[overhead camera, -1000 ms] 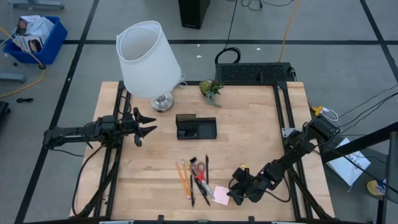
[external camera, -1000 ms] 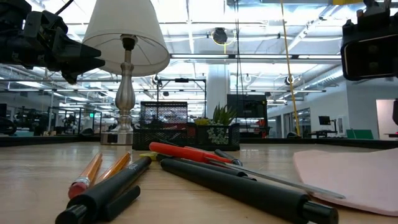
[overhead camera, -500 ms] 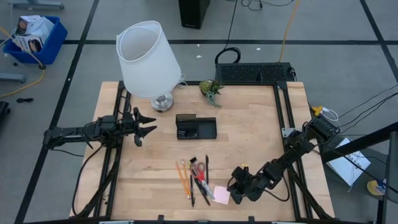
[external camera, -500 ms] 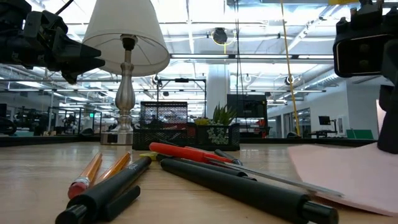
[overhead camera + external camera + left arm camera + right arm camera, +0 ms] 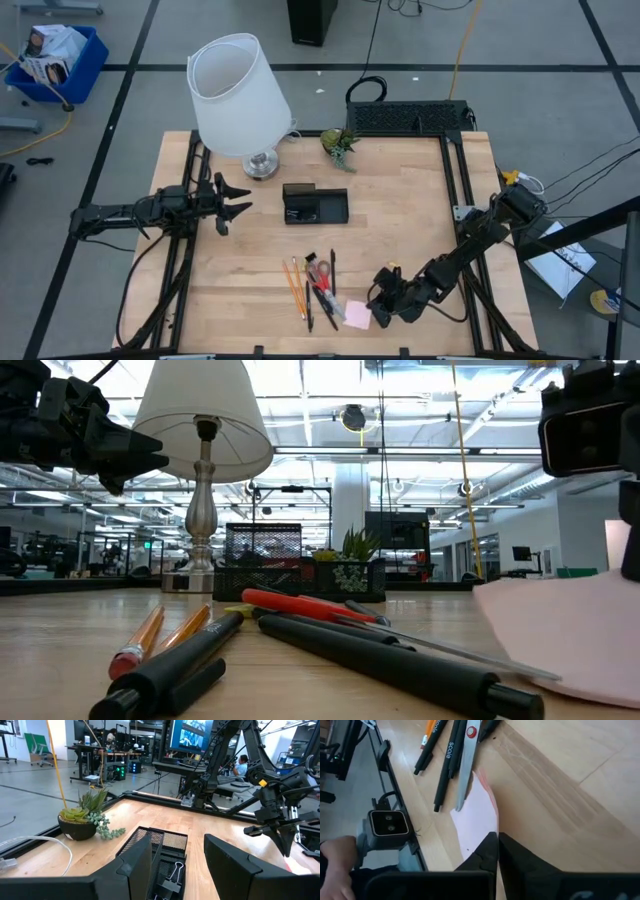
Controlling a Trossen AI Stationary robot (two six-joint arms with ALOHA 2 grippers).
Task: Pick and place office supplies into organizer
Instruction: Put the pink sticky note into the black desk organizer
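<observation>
The pink sticky-note pad (image 5: 356, 316) lies near the table's front edge, and my right gripper (image 5: 374, 310) is shut on it. Left of the pad lie black pens (image 5: 322, 300), red-handled scissors (image 5: 318, 274) and orange pencils (image 5: 295, 286), flat on the wood. The black organizer (image 5: 315, 205) stands mid-table, with a black clip (image 5: 175, 870) inside it. My left gripper (image 5: 232, 200) waits open and level to the organizer's left, holding nothing. My right gripper pinches the pad's edge (image 5: 491, 831) on its right-hand side between its two fingers. The fingers slant down from the table's right. That side of the pad (image 5: 600, 605) is tipped up, and its opposite side rests on the table beside the scissors' blade.
A white-shaded lamp (image 5: 240, 100) stands at the far left, a small green plant (image 5: 338, 142) and a black wire rack (image 5: 408, 118) at the far edge. A small camera (image 5: 387, 822) sits at the near edge, with a person's hand (image 5: 332, 857) beside it.
My right gripper has shut on the pink pad's edge without changing place. The held side of the pad has tipped up a little, while its other side stays on the table.
</observation>
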